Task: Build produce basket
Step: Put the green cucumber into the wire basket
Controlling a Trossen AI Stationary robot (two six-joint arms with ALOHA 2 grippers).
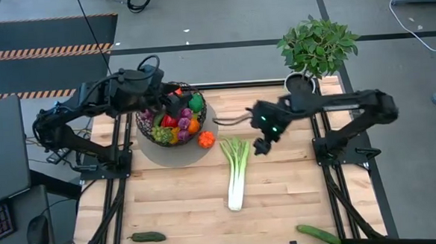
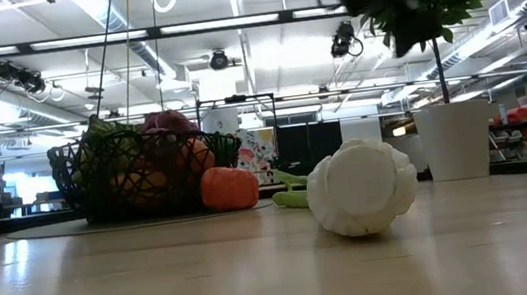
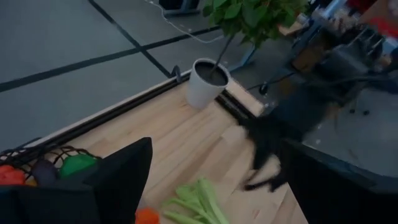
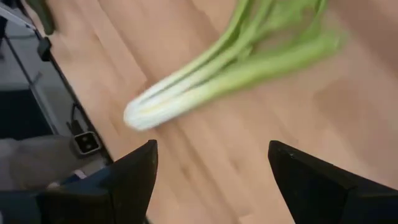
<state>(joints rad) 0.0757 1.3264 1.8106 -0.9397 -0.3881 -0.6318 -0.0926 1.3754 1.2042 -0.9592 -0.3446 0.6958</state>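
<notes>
The dark wire-mesh basket (image 1: 172, 126) stands on a round grey mat at the table's far left, and produce (image 1: 175, 124) fills it. An orange fruit (image 1: 206, 139) rests on the mat, beside the basket's right side. The leek (image 1: 236, 173) lies flat mid-table, green leaves toward the far edge. My left gripper (image 1: 178, 103) hovers open over the basket, with nothing between its fingers (image 3: 124, 180). My right gripper (image 1: 262, 145) hangs open above the table, just right of the leek's leaves (image 4: 273, 43), and touches nothing.
A potted plant in a white pot (image 1: 305, 80) stands at the far right edge. Two cucumbers lie by the near edge, one left (image 1: 148, 236) and one right (image 1: 319, 234). Bare wood surrounds the leek.
</notes>
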